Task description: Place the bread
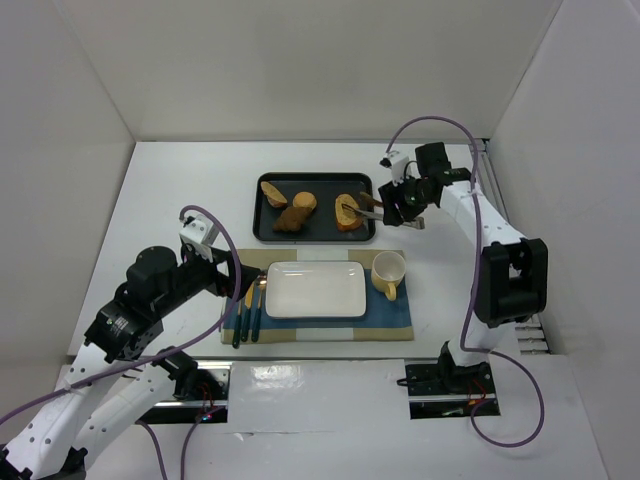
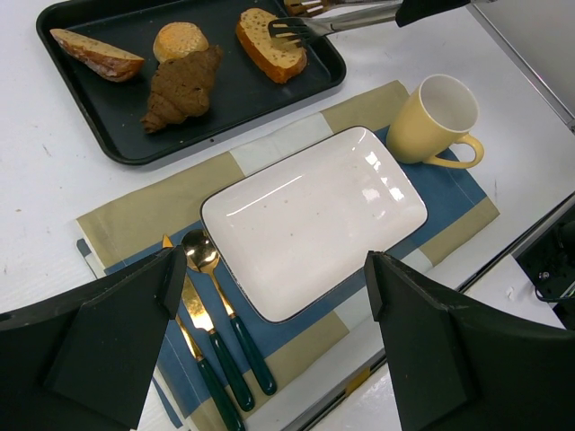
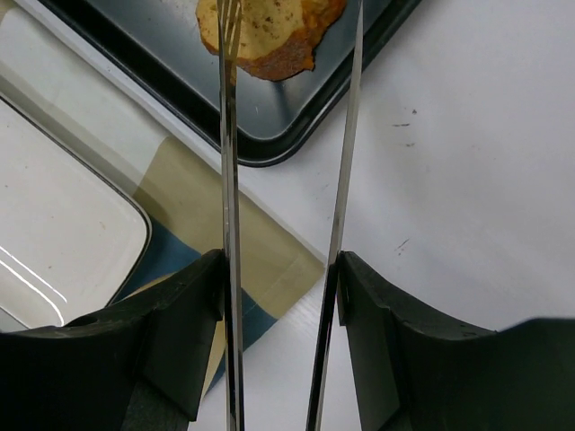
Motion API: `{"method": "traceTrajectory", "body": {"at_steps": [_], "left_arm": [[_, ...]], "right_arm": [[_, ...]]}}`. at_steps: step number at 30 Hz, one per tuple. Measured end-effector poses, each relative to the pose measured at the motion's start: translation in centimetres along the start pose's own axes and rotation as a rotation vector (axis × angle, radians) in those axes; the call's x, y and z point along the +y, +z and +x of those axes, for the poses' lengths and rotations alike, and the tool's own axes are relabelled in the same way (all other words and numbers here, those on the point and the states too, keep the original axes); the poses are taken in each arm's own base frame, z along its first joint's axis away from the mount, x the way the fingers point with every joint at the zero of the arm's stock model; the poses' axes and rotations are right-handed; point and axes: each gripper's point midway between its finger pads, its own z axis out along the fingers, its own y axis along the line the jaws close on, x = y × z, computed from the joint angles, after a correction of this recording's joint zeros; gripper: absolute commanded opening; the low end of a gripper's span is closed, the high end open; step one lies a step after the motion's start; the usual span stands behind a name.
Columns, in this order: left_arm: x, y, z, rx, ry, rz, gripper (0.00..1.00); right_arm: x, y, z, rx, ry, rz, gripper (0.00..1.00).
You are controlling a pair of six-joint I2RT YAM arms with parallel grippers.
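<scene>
A black tray [image 1: 320,228] sits toward the far side of a white table [image 1: 180,190]. The bread [image 1: 348,212], a flat golden slice, lies at the tray's right end. The right end effector [image 1: 405,200] is clamped on metal tongs [image 1: 375,208], whose forked tips are one over the slice, the other to its right; whether they pinch it is unclear. The left end effector [image 2: 271,278] hangs with its fingers wide apart above the cutlery, left of a white plate [image 2: 314,215] that lies on a placemat [image 2: 144,215] near a yellow mug [image 2: 431,117].
</scene>
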Motion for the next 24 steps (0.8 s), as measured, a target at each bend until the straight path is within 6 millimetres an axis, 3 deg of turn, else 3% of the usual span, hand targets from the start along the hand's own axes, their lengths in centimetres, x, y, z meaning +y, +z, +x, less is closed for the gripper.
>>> {"method": "traceTrajectory", "body": {"at_steps": [24], "left_arm": [[0.0, 0.0, 0.0, -0.001, 0.000, 0.000, 1.00]], "right_arm": [[-0.9, 0.9, 0.9, 0.024, 0.198, -0.113, 0.61]]}}
